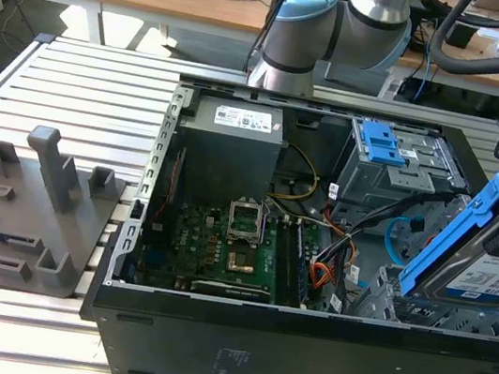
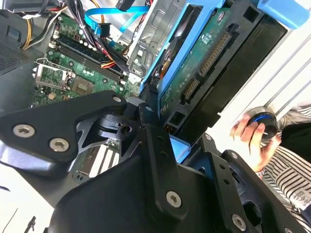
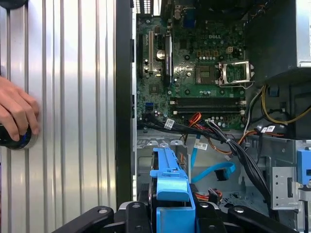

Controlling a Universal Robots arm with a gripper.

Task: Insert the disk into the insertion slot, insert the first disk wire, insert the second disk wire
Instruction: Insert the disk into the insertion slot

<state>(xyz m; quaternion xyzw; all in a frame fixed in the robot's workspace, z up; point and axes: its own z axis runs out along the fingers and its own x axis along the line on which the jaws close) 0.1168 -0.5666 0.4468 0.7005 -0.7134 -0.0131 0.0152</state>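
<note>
The tool (image 3: 171, 216) is closed tight on the disk (image 1: 490, 258). The disk is tilted over the insertion slot (image 1: 379, 298), at 4 o'clock in the exterior view. The second disk wire (image 3: 214, 173) lies inside the computer case (image 1: 251, 358).

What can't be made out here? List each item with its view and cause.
the disk: exterior view, far end cut off by the edge.
the insertion slot: exterior view, opening hidden behind the disk.
the first disk wire: first wrist view, plug buried under black cables.
</note>
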